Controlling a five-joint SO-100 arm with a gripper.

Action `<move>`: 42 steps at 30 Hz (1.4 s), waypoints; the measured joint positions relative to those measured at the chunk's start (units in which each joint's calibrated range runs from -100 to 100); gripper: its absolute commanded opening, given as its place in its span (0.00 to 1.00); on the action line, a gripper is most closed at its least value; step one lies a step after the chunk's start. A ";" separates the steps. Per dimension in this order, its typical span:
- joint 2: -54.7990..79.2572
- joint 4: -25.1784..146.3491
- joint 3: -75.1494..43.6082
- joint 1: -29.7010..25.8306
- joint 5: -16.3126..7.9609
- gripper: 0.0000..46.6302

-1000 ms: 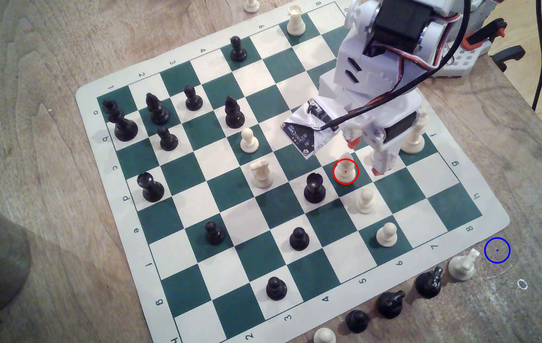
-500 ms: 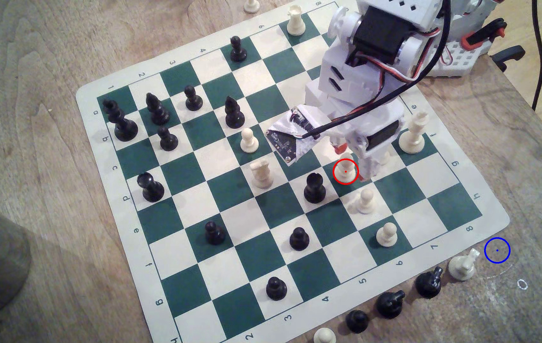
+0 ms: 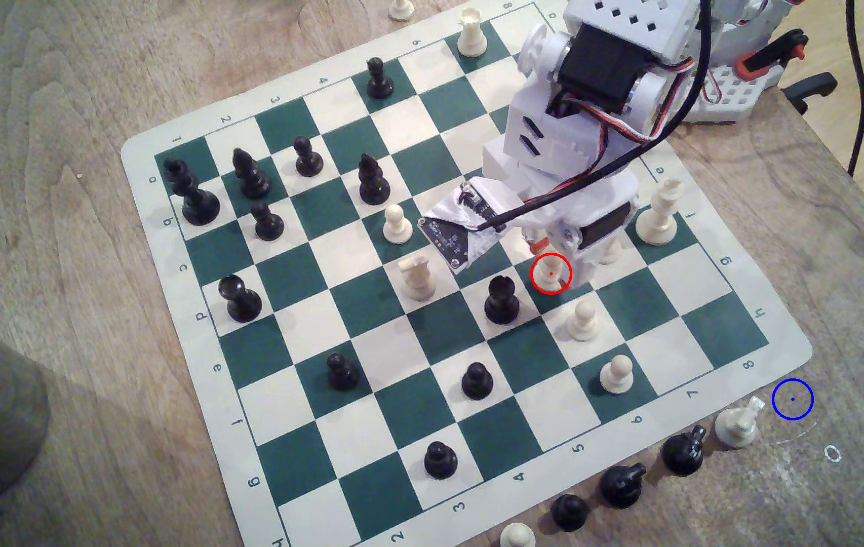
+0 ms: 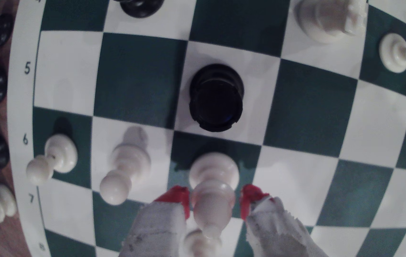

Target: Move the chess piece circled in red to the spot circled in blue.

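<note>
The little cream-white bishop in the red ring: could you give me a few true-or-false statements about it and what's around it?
1. The small cream-white plastic bishop stands between the gripper's red-tipped fingers. True.
2. The bishop stands on a white square. False: it stands on a green one.
3. The black crenellated rook stands on a square next to the bishop's. True.
4. The thin blue ring is drawn on the chessboard. False: it lies on bare wood off the board's corner.
5. The gripper is fully shut. False: its jaws are apart, one on each side of the bishop.

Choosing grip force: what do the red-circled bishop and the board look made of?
The bishop looks like smooth cream plastic with a faint sheen. The board seems a thin, flexible printed mat, vinyl perhaps, with rounded corners, lying flat on the wooden table.
</note>
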 measured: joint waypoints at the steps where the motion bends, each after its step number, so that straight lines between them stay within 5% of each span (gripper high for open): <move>1: 0.00 -0.08 0.00 0.00 0.00 0.00; 11: -0.25 -0.40 0.00 0.00 0.00 0.01; 24: -20.44 14.90 -5.96 -2.36 -1.27 0.01; 31: -21.11 13.39 -6.69 -18.14 -5.52 0.01; 42: -5.36 9.96 -17.44 -34.44 -6.30 0.01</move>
